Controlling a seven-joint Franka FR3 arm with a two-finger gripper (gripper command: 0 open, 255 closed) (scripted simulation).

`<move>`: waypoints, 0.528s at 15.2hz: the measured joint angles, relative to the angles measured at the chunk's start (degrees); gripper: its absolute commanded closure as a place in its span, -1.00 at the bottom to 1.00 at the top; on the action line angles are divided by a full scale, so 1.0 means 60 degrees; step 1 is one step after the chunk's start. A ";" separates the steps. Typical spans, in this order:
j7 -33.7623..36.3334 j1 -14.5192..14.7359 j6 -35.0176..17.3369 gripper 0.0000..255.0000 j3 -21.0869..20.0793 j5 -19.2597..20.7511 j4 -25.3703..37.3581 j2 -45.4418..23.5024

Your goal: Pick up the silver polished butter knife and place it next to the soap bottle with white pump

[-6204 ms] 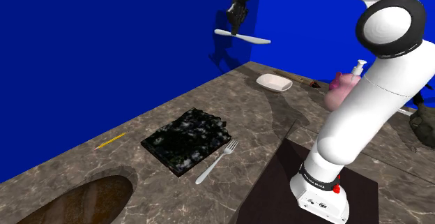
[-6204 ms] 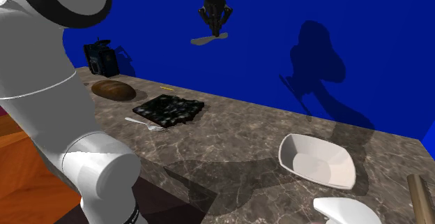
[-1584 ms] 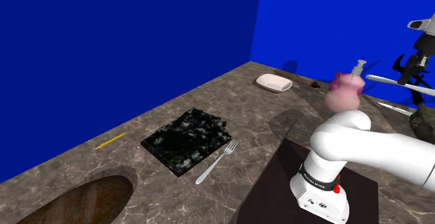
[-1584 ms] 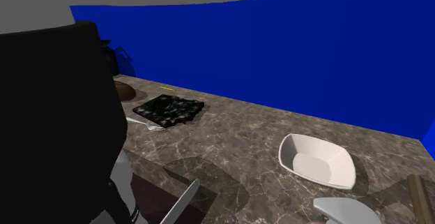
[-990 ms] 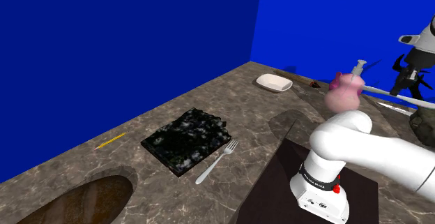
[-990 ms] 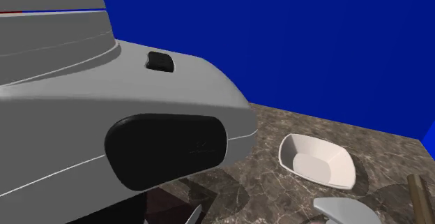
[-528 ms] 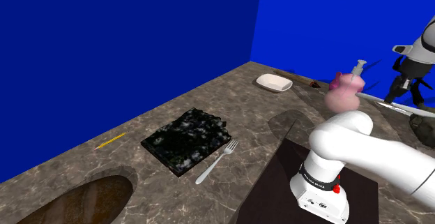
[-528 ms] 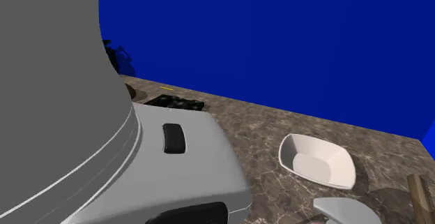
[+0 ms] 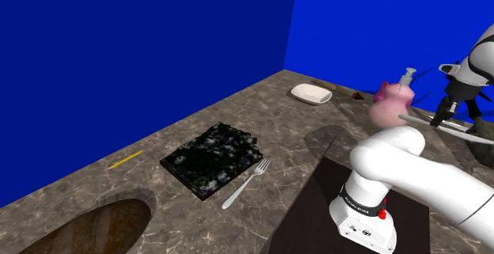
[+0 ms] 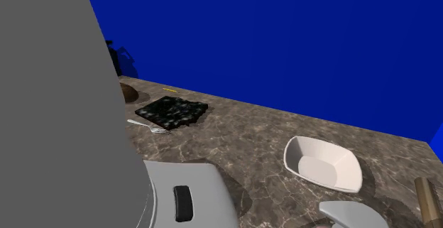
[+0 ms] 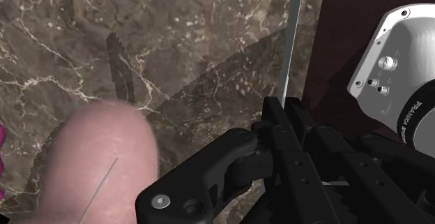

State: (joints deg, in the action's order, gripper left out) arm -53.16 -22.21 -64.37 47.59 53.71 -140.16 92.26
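Gripper [image 9: 438, 120] sits lower vs. 1.6 s ago, butter knife [image 9: 416, 121] down with it. Fingers clenched on knife, blade approx. level still well above worktop [image 9: 269, 134]; judged: held flat for a clean set-down. Soap bottle [image 9: 387, 107], pink w/ white pump, just beside knife tip. White dish [image 9: 311, 94] farther off. Fork [image 9: 247, 183] well apart.

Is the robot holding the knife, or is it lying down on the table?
Held. The gripper is clasped shut on the knife, beside the pink soap bottle. The knife is well clear of the counter.
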 measured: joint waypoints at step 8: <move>-0.0071 -0.0458 -0.0282 1.00 0.0769 0.0746 -0.0886 0.0671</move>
State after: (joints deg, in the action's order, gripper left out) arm -53.59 -24.96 -66.06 52.21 58.19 -145.48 96.29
